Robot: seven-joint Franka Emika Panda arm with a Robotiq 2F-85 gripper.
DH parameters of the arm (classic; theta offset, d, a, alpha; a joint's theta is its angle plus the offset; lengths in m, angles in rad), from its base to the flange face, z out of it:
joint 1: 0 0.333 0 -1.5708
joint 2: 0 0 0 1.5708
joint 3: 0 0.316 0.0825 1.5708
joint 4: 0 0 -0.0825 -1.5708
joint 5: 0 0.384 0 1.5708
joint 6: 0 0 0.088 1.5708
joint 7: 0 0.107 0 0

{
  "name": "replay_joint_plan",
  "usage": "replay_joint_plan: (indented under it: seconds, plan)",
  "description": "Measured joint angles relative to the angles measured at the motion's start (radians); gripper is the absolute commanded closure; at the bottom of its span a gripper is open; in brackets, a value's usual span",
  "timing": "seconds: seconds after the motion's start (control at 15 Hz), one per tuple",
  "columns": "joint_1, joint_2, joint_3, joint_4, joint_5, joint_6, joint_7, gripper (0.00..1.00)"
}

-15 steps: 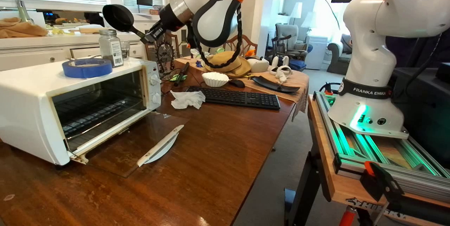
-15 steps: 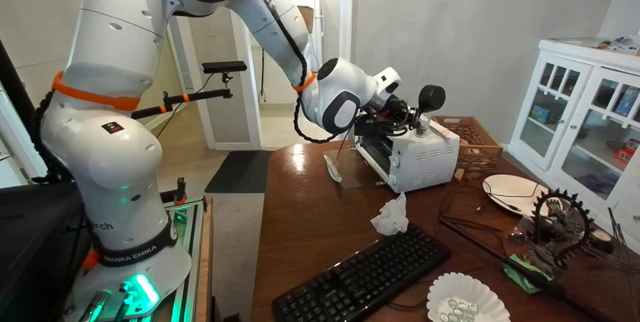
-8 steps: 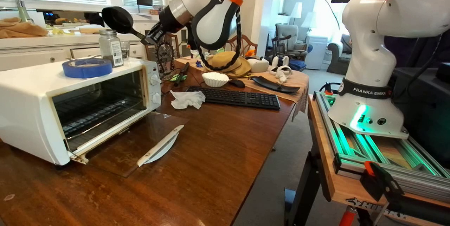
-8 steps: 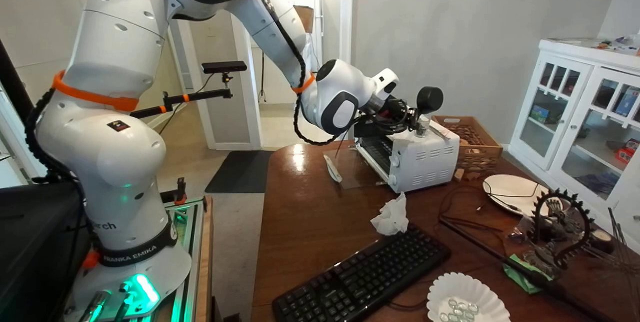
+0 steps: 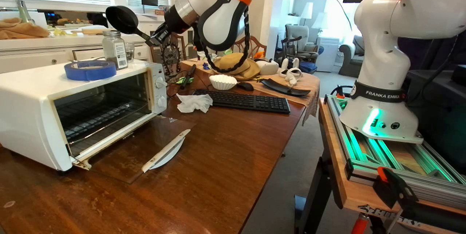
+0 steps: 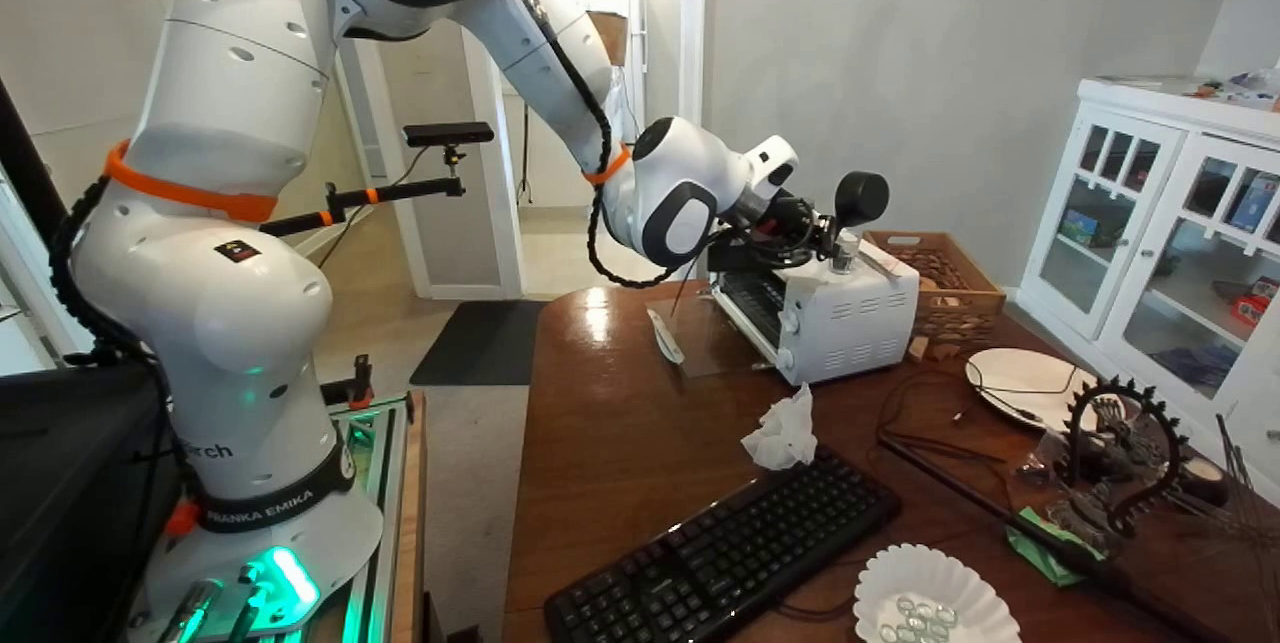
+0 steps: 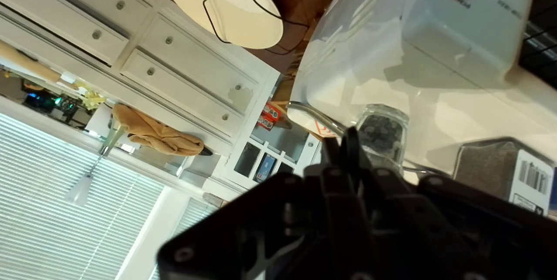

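Observation:
A small black pan (image 5: 122, 19) is held in the air above the white toaster oven (image 5: 27, 88), tilted, its hollow side showing. My gripper (image 5: 150, 41) is shut on the end of its handle. In the other-angle exterior picture the pan (image 6: 861, 199) hangs over the oven's top, just beyond the gripper (image 6: 830, 241). From the wrist, the dark handle (image 7: 350, 143) sticks out between the fingers; the pan's bowl cannot be made out. Below on the oven stand a small glass (image 7: 383, 134) with dark contents, a labelled jar (image 5: 115, 50) and a roll of blue tape (image 5: 90, 70).
The oven's glass door (image 5: 127, 154) is folded down onto the table. Crumpled tissue (image 5: 194, 103), a keyboard (image 5: 247, 101) and a white fluted bowl (image 6: 935, 598) lie farther along. A wicker basket (image 6: 985, 308) and a white plate (image 6: 1035, 378) stand beside the oven.
The pan and gripper are just about where they were a second ago, with a small shift of the arm. The hold on the handle is unchanged, and nothing else has moved.

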Motion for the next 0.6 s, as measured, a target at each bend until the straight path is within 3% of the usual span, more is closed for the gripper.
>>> replay_joint_plan:
  seconds: [0.33,0.6]
  plan:
    - [-0.062,-0.04,0.064,-0.019,-0.005,-0.002,0.127,0.98]
    - [-0.256,-0.118,0.304,-0.052,-0.007,-0.001,0.224,0.98]
